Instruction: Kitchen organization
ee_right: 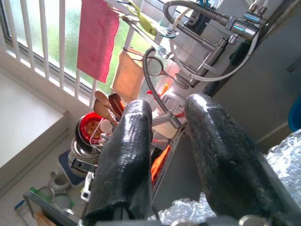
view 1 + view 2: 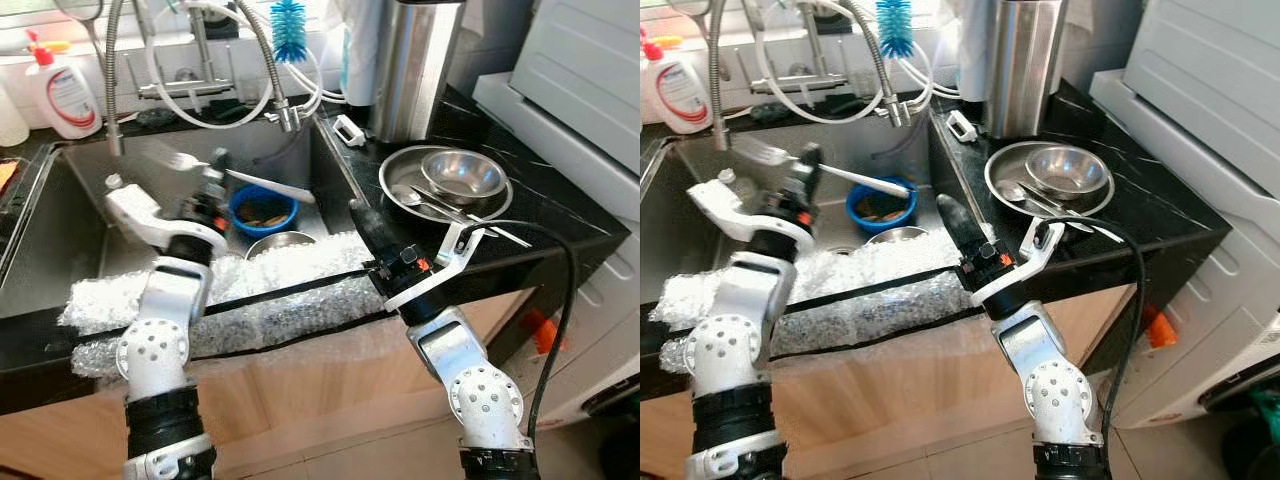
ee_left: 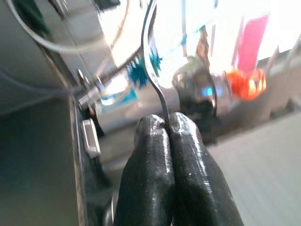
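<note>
— While the left gripper [image 2: 213, 178] hangs over the sink [image 2: 60, 230], what's in it?
— From the head view, a fork [image 2: 178, 158], pinched at the handle, tines pointing toward the faucet side. Below it sit a blue bowl [image 2: 262, 211] and a steel bowl [image 2: 280, 242].
— And the left wrist view?
— Both fingers [image 3: 150, 165] pressed together on the fork's thin stem [image 3: 157, 89].
— The right gripper [image 2: 362, 222]?
— Beside the sink's edge, near the tray [image 2: 395, 170] on the desk [image 2: 540, 215]. In its wrist view the fingers [image 1: 124, 155] stand apart, holding nothing.
</note>
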Controlling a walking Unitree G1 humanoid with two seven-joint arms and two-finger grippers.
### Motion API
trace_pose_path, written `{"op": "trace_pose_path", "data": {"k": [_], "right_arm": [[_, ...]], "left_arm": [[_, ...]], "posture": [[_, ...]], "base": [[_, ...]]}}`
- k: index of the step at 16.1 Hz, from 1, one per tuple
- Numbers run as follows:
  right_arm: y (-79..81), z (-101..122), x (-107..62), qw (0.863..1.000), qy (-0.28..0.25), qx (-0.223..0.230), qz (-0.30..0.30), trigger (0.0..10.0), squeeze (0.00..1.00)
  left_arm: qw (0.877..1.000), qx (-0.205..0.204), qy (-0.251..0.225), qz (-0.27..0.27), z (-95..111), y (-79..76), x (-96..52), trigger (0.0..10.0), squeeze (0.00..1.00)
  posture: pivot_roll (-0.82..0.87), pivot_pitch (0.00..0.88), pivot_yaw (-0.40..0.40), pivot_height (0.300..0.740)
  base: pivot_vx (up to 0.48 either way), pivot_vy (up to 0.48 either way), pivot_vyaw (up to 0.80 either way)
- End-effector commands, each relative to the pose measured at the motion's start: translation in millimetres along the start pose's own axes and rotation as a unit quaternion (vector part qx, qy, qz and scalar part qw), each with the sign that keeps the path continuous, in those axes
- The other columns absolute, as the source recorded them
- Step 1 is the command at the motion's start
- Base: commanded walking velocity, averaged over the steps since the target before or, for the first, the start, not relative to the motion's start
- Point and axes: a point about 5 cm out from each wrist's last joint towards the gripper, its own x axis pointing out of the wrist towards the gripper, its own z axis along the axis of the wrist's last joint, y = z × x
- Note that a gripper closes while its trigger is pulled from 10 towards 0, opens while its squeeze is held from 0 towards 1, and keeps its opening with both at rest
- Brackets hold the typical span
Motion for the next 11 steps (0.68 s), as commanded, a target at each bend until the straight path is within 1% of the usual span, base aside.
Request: {"op": "trace_pose_path", "data": {"k": [1,2,3,4,5,6,7,8,9,10,11], "right_arm": [[-4.5,-15,-5.9,1.000,-0.001,0.022,-0.023,10.0,0.00],[-5.4,-13,-6.1,1.000,-0.002,0.010,-0.029,10.0,0.00],[-8.2,-10,-6.5,0.999,-0.003,-0.024,-0.046,10.0,0.00],[-11.7,-6,-6.4,0.995,-0.006,-0.062,-0.072,10.0,0.00],[-13.6,-4,-6.3,0.993,-0.007,-0.079,-0.086,10.0,0.00],[-18.4,6,-5.6,0.970,-0.007,-0.201,-0.137,10.0,0.00],[-18.5,11,-5.1,0.957,-0.013,-0.246,-0.153,10.0,0.00],[-13.1,19,-2.8,0.948,-0.035,-0.274,-0.155,10.0,0.00],[-4.4,27,1.0,0.932,-0.054,-0.327,-0.148,10.0,0.00],[-1.2,30,2.5,0.926,-0.060,-0.344,-0.146,10.0,0.00],[6.7,31,7.2,0.906,-0.057,-0.400,-0.129,10.0,0.00]], "left_arm": [[0.999,-0.008,-0.038,0.008,12,-1.7,3.9,0.0,0.00],[0.998,-0.004,-0.062,0.015,19,-2.7,5.5,0.0,0.00],[0.993,0.024,-0.111,0.035,34,-3.0,7.5,0.0,0.00],[0.985,0.078,-0.144,0.056,48,-2.9,8.7,0.0,0.00],[0.981,0.104,-0.154,0.063,52,-3.2,9.5,0.0,0.00],[0.952,0.261,-0.148,0.063,61,-10.0,12.7,10.0,0.00],[0.940,0.303,-0.145,0.063,63,-10.9,13.5,10.0,0.00],[0.922,0.357,-0.137,0.062,64,-9.0,13.0,10.0,0.00],[0.898,0.417,-0.124,0.071,62,-1.2,10.6,10.0,0.00],[0.883,0.449,-0.115,0.073,59,2.2,9.5,10.0,0.00],[0.846,0.521,-0.087,0.075,49,9.7,8.6,10.0,0.00]], "posture": [[-0.08,0.000,0.018,0.740],[-0.08,0.000,0.018,0.740],[-0.08,0.000,0.019,0.740],[-0.09,0.000,0.019,0.740],[-0.09,0.000,0.019,0.740],[-0.09,0.000,0.019,0.740],[-0.09,0.000,0.019,0.740],[-0.09,0.000,0.023,0.740],[-0.09,0.000,0.023,0.740],[-0.09,0.000,0.025,0.740],[-0.09,0.000,0.026,0.740]], "base": [[0.000,0.000,0.00],[0.000,0.000,0.00],[0.000,0.000,0.00],[0.000,0.000,0.00],[0.000,0.000,0.00],[0.000,0.000,0.00],[0.000,0.000,0.00],[0.000,0.000,0.00],[0.000,0.000,0.00],[0.000,0.000,0.00],[0.000,0.000,0.00]]}}
